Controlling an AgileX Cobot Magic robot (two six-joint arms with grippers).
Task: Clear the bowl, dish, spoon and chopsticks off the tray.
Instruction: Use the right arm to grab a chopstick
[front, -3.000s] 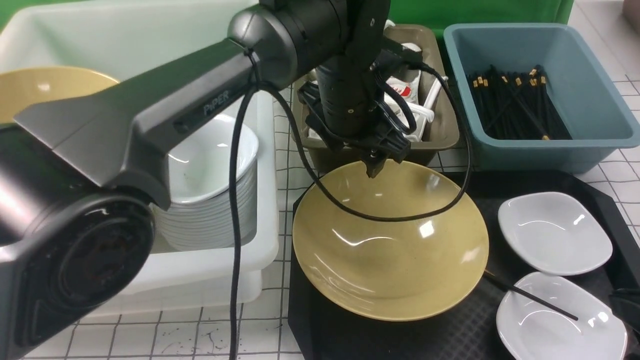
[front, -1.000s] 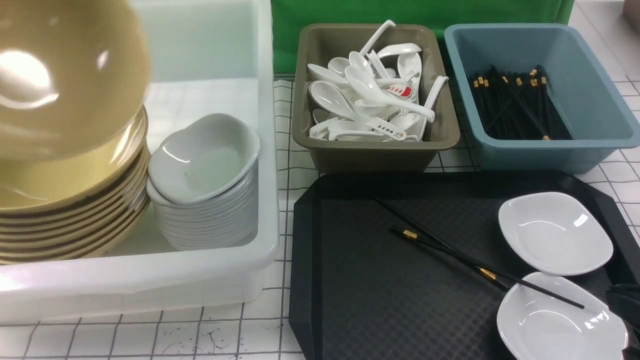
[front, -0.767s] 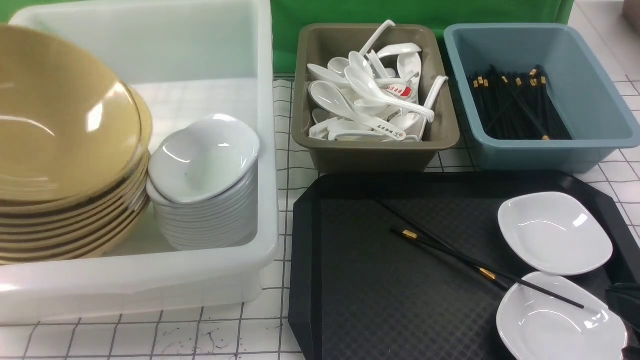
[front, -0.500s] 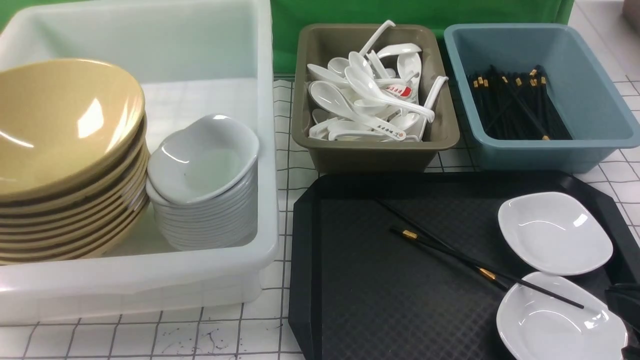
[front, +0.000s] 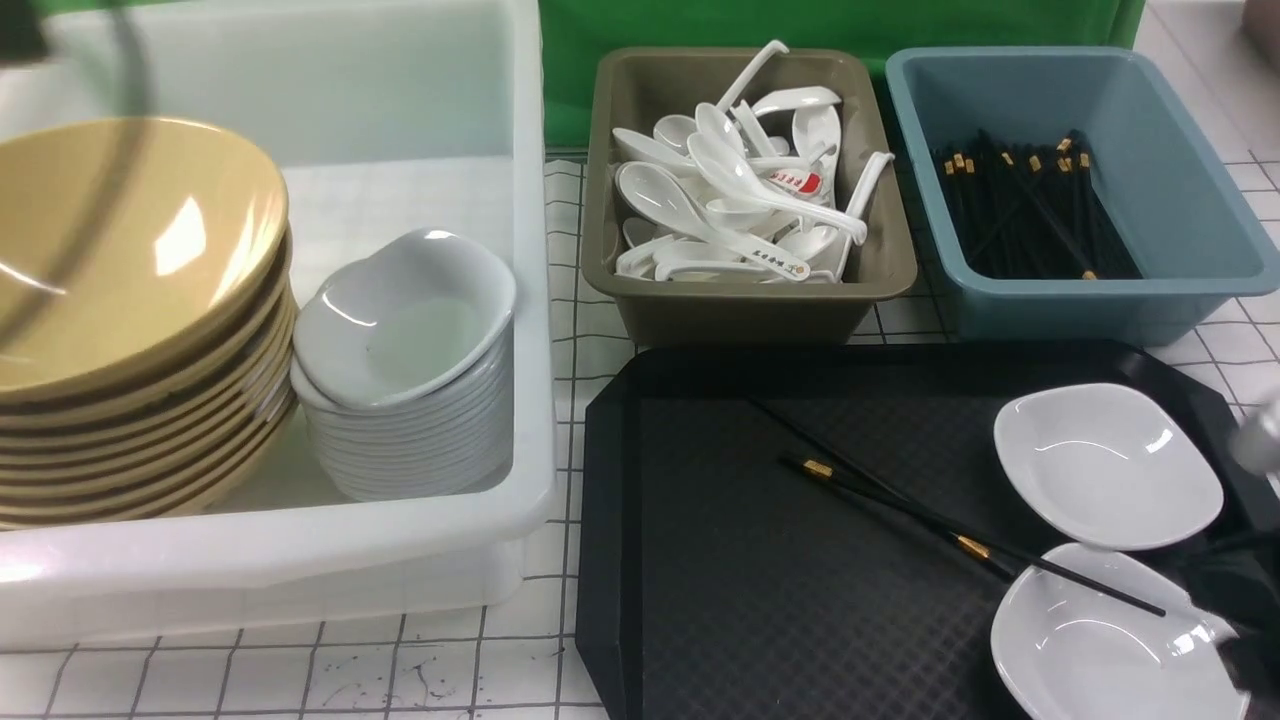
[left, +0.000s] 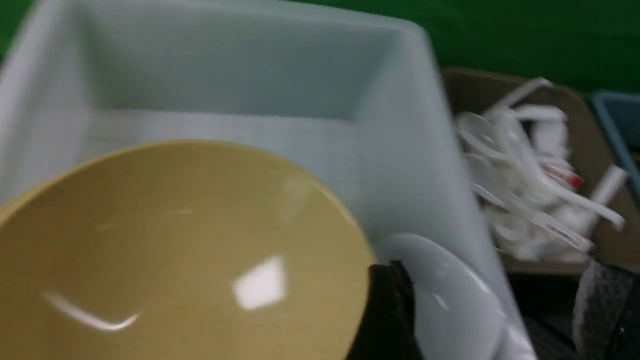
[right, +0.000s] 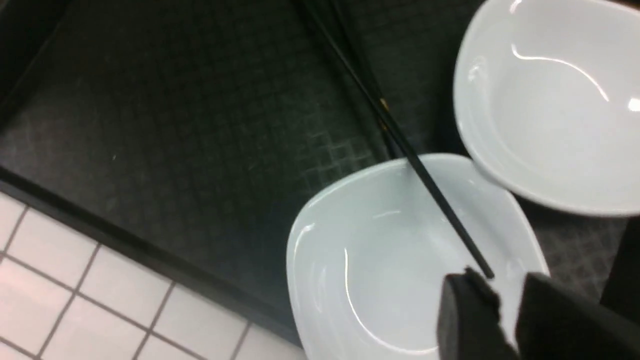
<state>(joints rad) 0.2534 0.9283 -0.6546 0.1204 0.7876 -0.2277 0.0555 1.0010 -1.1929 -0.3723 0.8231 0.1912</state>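
Note:
The mustard-yellow bowl (front: 130, 250) sits on top of a stack of like bowls in the white tub (front: 420, 120). In the left wrist view my left gripper (left: 495, 280) is open beside the bowl (left: 175, 250) and holds nothing. Two black chopsticks (front: 900, 505) lie across the black tray (front: 760, 620), one with its tip over the near white dish (front: 1090, 650). A second dish (front: 1105, 465) sits behind it. My right gripper (right: 510, 295) hovers over the near dish (right: 380, 260), just short of the chopstick tip (right: 480, 265), slightly open and empty. No spoon shows on the tray.
A stack of white dishes (front: 410, 330) stands beside the bowls in the white tub. Behind the tray, an olive tub (front: 750, 300) holds several white spoons and a blue tub (front: 1090, 300) holds several black chopsticks. White gridded tabletop (front: 400, 670) lies in front.
The yellow bowl has come down onto the stack and been let go, and the left gripper has risen. The right gripper has stayed over the near dish and parted its fingers.

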